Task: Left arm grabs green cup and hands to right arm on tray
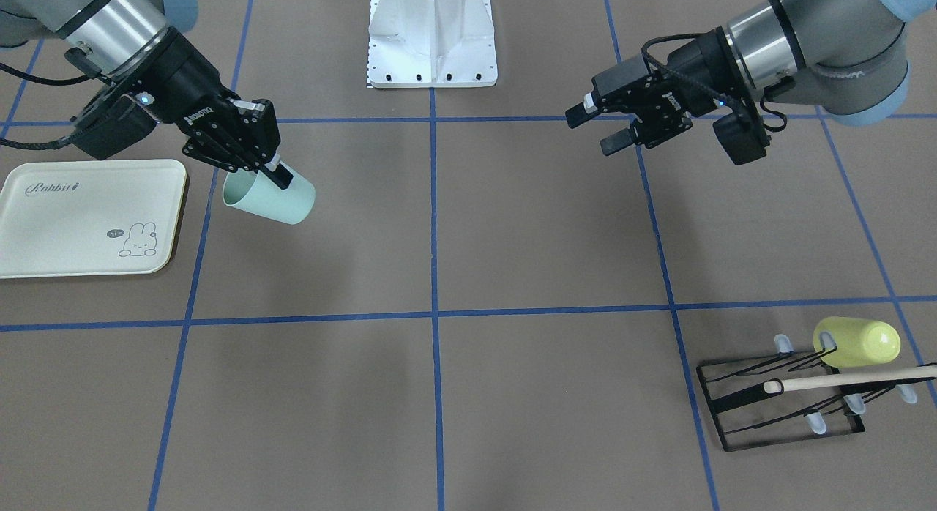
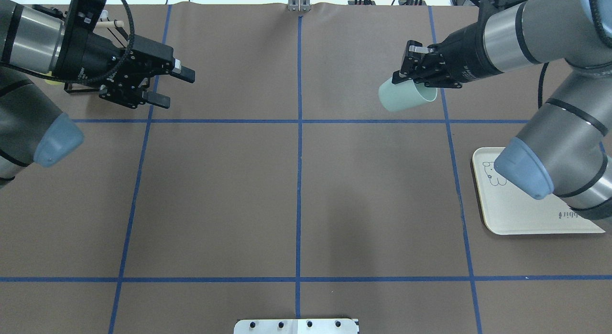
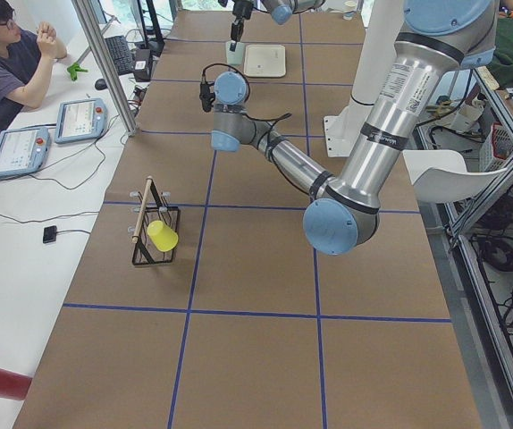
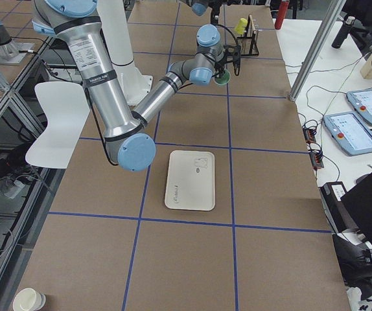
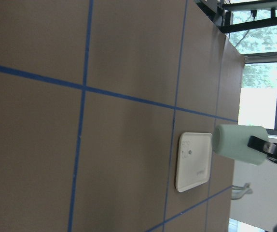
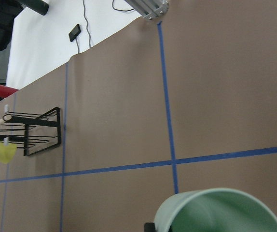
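since the right gripper point(image 1: 274, 173) pinched only the rim wall of the green cup point(image 1: 282, 202), tilted in the air just beside the tray point(image 1: 73, 233), it could have slipped or landed on its side; the left gripper point(image 1: 596, 129) hung wide open, empty, well apart.

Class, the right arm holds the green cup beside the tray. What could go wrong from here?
1. The cup hangs tilted, with the right gripper pinching only its wall near the rim, so it could slip or swing.
2. It is beside the tray, not over it. Released while tilted, it might land on its side and roll away.
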Tool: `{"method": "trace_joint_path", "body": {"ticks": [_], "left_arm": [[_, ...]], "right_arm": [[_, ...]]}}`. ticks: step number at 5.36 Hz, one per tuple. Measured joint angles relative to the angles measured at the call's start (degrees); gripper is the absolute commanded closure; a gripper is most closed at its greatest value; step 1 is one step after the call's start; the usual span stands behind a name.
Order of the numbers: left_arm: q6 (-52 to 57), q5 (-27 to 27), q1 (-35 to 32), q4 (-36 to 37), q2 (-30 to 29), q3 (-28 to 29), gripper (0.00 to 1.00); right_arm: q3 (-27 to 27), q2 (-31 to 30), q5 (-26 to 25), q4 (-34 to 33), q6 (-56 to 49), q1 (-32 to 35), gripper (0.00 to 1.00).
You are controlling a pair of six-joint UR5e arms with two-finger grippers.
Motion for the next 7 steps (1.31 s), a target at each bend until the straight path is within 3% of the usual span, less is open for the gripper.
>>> {"method": "trace_joint_path", "body": {"ticks": [1,3,5,6,7], "left_arm": [[11.8,1.4,-1.7,9.7,1.4,-0.1,0.0],[34.8,5.5,-3.9,19.5,8.9,-0.3,0.0],[62.7,6.1,-11.0,27.1,19.1,0.1,0.0],[77.5,5.9,-15.5,34.9,22.0,0.2,0.0],[92.0,5.7,-20.2,44.0,23.3,0.4,0.0]], "right_arm": [[3.6,-2.5,-0.7,-9.6,-8.2,0.8,1.0],[8.3,-10.8,-3.4,-21.9,-28.3,2.9,1.0],[10.2,-23.3,-3.7,-23.5,-45.9,5.7,1.0],[9.2,-28.1,-4.3,-21.2,-50.1,6.2,1.0],[6.3,-31.7,-5.3,-14.8,-50.5,6.2,1.0]]}}
